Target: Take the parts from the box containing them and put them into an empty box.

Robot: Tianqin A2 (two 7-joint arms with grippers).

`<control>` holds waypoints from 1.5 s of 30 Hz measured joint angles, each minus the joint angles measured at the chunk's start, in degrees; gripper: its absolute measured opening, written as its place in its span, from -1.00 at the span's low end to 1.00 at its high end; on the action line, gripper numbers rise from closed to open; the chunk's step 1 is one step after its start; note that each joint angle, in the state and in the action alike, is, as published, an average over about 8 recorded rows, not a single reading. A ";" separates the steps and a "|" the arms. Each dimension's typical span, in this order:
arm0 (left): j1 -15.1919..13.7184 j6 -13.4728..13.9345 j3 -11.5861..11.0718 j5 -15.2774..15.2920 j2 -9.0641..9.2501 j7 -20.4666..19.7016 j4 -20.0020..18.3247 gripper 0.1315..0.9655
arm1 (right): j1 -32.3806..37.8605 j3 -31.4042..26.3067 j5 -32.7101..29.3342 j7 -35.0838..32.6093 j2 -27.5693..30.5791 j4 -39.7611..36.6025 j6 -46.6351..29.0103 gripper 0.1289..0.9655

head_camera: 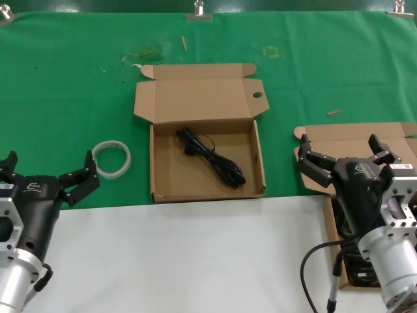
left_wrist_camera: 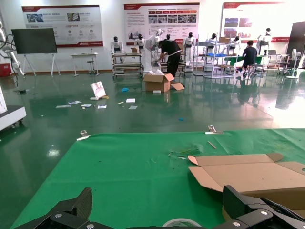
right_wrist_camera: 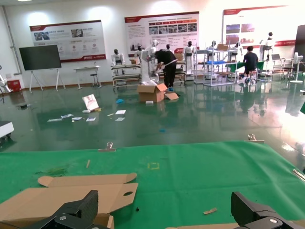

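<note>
The box with the round hole in its lid tab (head_camera: pixel 207 98) lies open at the middle of the green cloth. One coiled black cable bundle (head_camera: pixel 212 156) rests inside it. At the right edge is the other open box (head_camera: pixel 352 135), and more black cables (head_camera: pixel 357 268) show in it under my arm. My right gripper (head_camera: pixel 339 149) hovers open over that box, holding nothing. Its wrist view shows the holed lid (right_wrist_camera: pixel 71 196) beyond the open right gripper (right_wrist_camera: pixel 164 210). At the lower left my left gripper (head_camera: pixel 51 164) is open and holds nothing.
A white ring (head_camera: pixel 111 158) lies on the cloth just left of the middle box, close to my left gripper; it also shows as the ring (left_wrist_camera: pixel 183 223) under the left gripper (left_wrist_camera: pixel 159 205). White table surface (head_camera: pixel 195 261) runs along the near side. Small scraps (head_camera: pixel 333 112) dot the cloth.
</note>
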 joint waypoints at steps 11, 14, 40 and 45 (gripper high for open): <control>0.00 0.00 0.00 0.00 0.00 0.00 0.00 1.00 | 0.00 0.00 0.00 0.00 0.00 0.00 0.00 1.00; 0.00 0.00 0.00 0.00 0.00 0.00 0.00 1.00 | 0.00 0.00 0.00 0.00 0.00 0.00 0.00 1.00; 0.00 0.00 0.00 0.00 0.00 0.01 0.00 1.00 | 0.00 0.00 0.00 0.00 0.00 0.00 0.00 1.00; 0.00 0.00 0.00 0.00 0.00 0.01 0.00 1.00 | 0.00 0.00 0.00 0.00 0.00 0.00 0.00 1.00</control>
